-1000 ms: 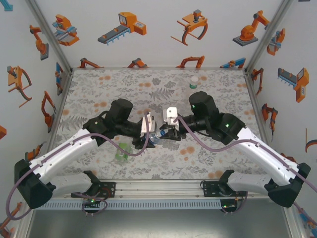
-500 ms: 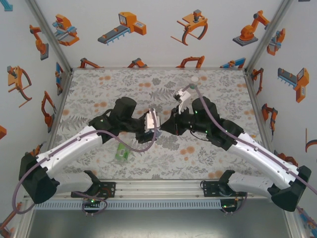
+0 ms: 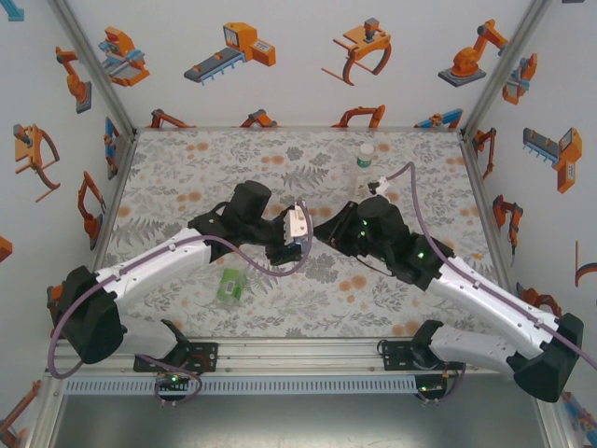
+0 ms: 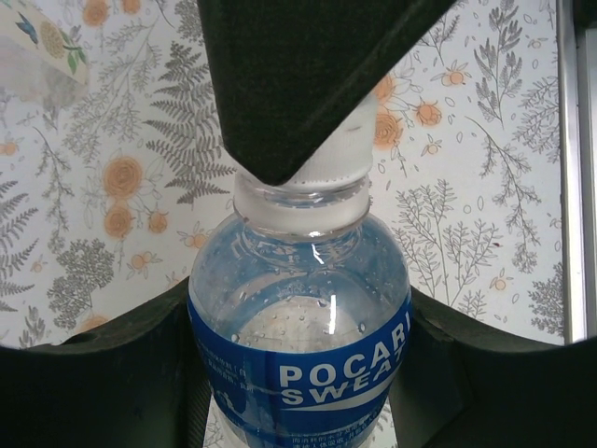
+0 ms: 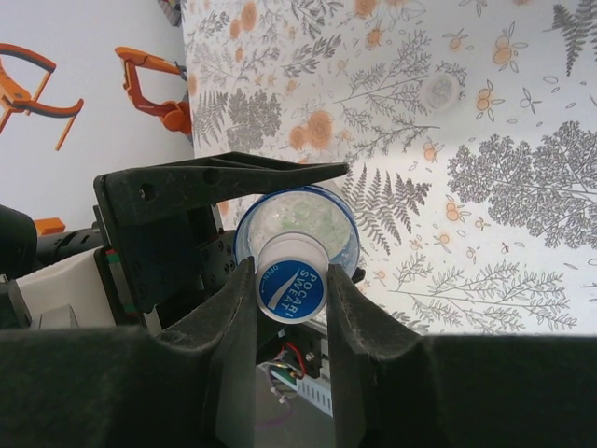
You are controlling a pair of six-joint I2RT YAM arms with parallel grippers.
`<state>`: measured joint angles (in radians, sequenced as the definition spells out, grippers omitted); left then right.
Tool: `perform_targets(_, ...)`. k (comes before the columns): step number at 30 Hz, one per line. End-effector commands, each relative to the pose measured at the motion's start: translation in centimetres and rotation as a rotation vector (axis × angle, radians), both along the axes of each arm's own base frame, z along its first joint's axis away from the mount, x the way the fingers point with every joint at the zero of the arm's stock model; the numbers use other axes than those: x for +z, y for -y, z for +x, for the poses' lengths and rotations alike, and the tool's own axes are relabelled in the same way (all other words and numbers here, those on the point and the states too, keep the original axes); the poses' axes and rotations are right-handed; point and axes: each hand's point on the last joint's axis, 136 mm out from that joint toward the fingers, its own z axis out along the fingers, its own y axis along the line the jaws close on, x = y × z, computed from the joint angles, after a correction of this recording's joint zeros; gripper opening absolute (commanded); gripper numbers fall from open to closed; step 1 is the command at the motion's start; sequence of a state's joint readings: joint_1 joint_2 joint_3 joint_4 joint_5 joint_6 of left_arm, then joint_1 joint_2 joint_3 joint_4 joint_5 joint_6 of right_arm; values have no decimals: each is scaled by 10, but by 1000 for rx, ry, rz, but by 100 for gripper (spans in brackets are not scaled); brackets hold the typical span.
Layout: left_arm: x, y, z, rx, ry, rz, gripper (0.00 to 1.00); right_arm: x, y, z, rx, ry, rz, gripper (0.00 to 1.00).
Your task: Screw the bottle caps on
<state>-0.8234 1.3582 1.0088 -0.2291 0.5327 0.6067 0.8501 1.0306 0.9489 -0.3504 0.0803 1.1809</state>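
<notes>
Blue-label bottle [image 4: 298, 317], cap [image 4: 345, 149] half behind R gripper [image 5: 291, 285]

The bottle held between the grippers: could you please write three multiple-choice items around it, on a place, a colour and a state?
1. The green-labelled bottle lies: A on the table; B in a gripper; C on a shelf.
2. The held bottle's label is: A red; B blue; C yellow.
3. The right gripper is: A wide open; B shut on the cap; C holding a cloth.
Answers: A, it lies flat there; B, blue band reads Pocari Sweat; B, fingers press both cap sides.
</notes>
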Motion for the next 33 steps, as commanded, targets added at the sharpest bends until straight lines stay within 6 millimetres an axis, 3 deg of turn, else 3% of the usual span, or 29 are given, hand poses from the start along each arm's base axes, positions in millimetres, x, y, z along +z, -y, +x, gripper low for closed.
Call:
perform_targets(1,58,16,-2,-57,90,-159,0,15,0,2,54,88,-82,38)
perform_targets(5,56,10,-7,-59,83,-150,0,56,-4,-5,217,332,-180,53)
perform_targets(8,56,6,-14,-80,72,-139,0,81,-13,-19,406,546,-271,54)
perform_targets(12,58,1,-27,-124,49,-128,0,98,-27,-50,701,823,-369,54)
perform_targets(20,64,-11,-57,-213,-34,-134,0,93,-40,-112,1195,1235,-429,54)
perform_targets(25,68,-17,-66,-225,-56,-134,0,85,-45,-120,1290,1299,-422,51)
perform_targets(33,66,-20,-69,-221,-78,-121,0,85,-55,-114,1279,1327,-402,43)
